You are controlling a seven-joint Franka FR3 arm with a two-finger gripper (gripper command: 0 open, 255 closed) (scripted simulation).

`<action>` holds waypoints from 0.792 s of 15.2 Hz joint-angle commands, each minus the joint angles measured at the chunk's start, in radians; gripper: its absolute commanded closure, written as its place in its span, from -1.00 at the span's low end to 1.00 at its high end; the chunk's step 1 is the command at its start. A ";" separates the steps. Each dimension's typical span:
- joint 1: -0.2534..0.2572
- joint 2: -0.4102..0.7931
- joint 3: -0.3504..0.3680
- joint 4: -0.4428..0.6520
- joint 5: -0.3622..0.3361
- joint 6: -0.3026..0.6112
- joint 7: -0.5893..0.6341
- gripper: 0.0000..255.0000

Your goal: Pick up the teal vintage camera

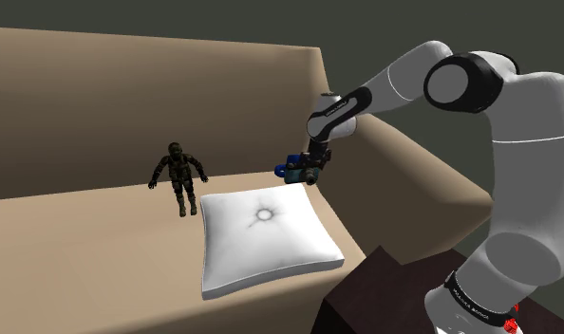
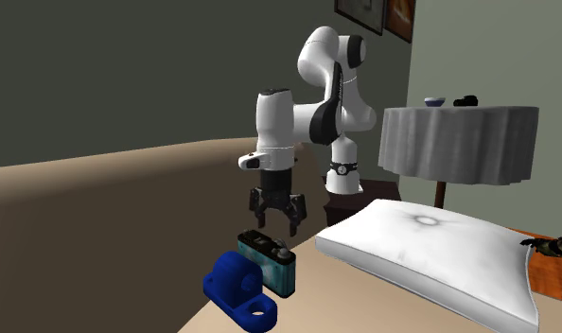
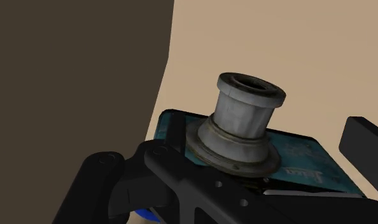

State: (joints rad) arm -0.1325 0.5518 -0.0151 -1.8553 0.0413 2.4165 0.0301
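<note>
Hovering right over the teal camera point(image 2: 267, 262), the jaws are spread wide with nothing between them. In the second exterior view their tips hang just above the camera's top, with a thin gap showing. The white arm point(image 1: 517, 190) reaches out from its dark stand point(image 1: 385, 294) to get there.

The camera sits on the tan sofa point(image 1: 81, 237), at the back corner of the seat, where the backrest meets the armrest. From the wrist, its grey lens barrel point(image 3: 248, 118) juts out of the teal body, one black finger on each side of it and neither touching.

Now the crowding. A blue block with a round hole point(image 2: 237, 286) is parked just beside the camera, so close that the two look to be touching, on the side away from the arm in the second exterior view. A white square pillow point(image 1: 266, 237) lies flat on the seat, near the camera towards the seat's front edge and a little way off the armrest. A dark action figure point(image 1: 180, 176) stands on the seat close to the backrest, well apart from the camera, beyond the pillow's far corner.

Off the sofa, past the stand, a round table under a grey cloth point(image 2: 459, 142) carries a small bowl point(image 2: 434, 101).
</note>
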 commanded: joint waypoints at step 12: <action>-0.010 0.118 0.002 0.054 0.008 0.066 -0.009 1.00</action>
State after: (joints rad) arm -0.1427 0.6686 -0.0132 -1.8018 0.0496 2.4820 0.0214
